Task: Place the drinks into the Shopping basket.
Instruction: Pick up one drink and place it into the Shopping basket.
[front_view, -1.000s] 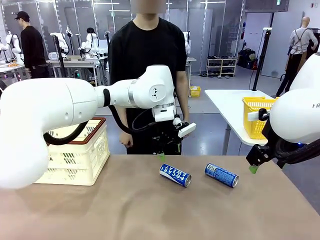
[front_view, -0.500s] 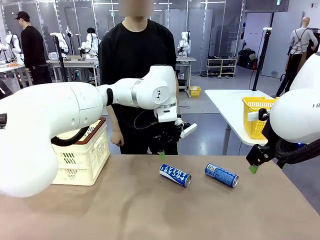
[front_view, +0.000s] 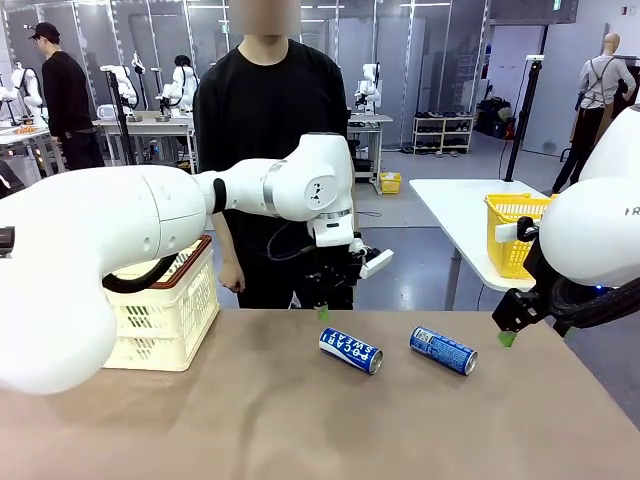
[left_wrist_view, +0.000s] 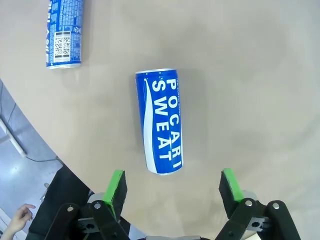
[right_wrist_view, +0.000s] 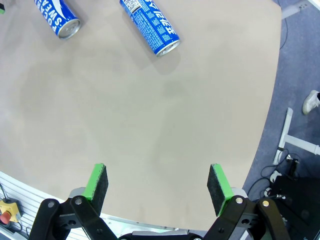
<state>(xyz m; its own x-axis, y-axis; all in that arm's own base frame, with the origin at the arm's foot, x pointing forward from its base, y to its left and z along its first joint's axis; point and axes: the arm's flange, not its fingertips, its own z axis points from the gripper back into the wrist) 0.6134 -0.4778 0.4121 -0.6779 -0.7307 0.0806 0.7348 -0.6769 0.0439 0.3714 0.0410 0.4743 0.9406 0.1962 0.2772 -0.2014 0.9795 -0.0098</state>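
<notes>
Left hand (left_wrist_view: 173, 176) hangs released over one of two blue cans (left_wrist_view: 160, 122); right hand (right_wrist_view: 158, 175) released too.

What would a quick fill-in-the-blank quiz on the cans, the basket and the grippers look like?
The Pocari Sweat can lies on its ____.
The left gripper hovers over that can with jaws ____.
A second blue can lies apart from it, making ____ cans on the table.
In the front view, the cream basket stands at the table's ____ end.
Missing: side; open; two; left.
</notes>
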